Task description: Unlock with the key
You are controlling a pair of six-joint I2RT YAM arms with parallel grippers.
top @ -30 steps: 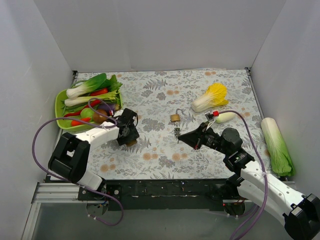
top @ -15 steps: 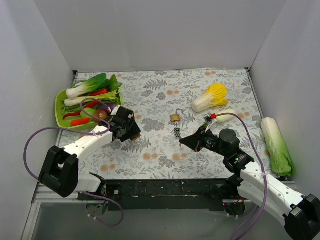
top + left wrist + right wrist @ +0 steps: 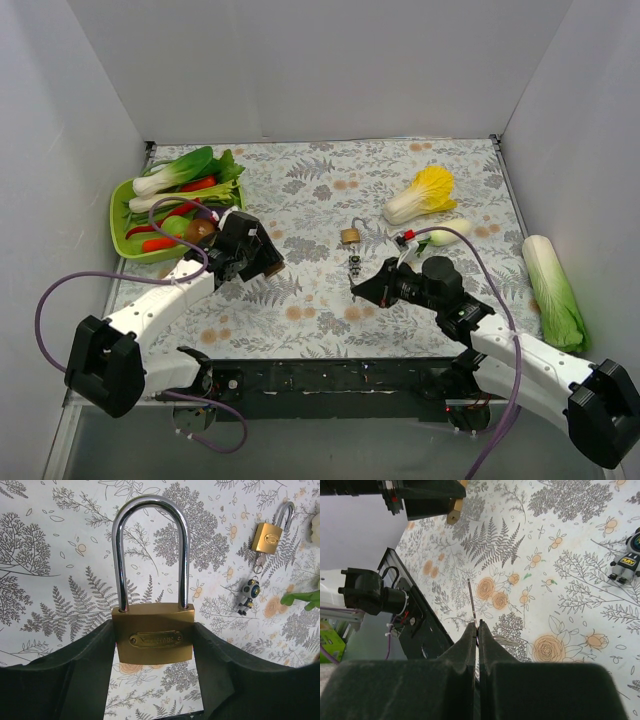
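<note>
My left gripper (image 3: 153, 647) is shut on the body of a large brass padlock (image 3: 152, 630), whose long silvery shackle (image 3: 150, 510) points away from me. In the top view this gripper (image 3: 262, 260) hovers left of centre. My right gripper (image 3: 477, 626) is shut on the key (image 3: 472, 600). Its thin silvery blade sticks out edge-on past the fingertips and its head is hidden between the pads. In the top view the right gripper (image 3: 357, 288) is right of centre, pointing left toward the large padlock (image 3: 455, 507).
A small brass padlock (image 3: 350, 236) with a toy keychain (image 3: 354, 265) lies on the floral cloth between the arms. A green tray (image 3: 120, 215) of vegetables sits at the left. A yellow cabbage (image 3: 422, 195), a white radish (image 3: 445, 233) and a large cabbage (image 3: 555, 290) lie at the right.
The left arm has swung its padlock slightly right toward the centre. The right gripper, holding the key, has moved down nearer the table.
</note>
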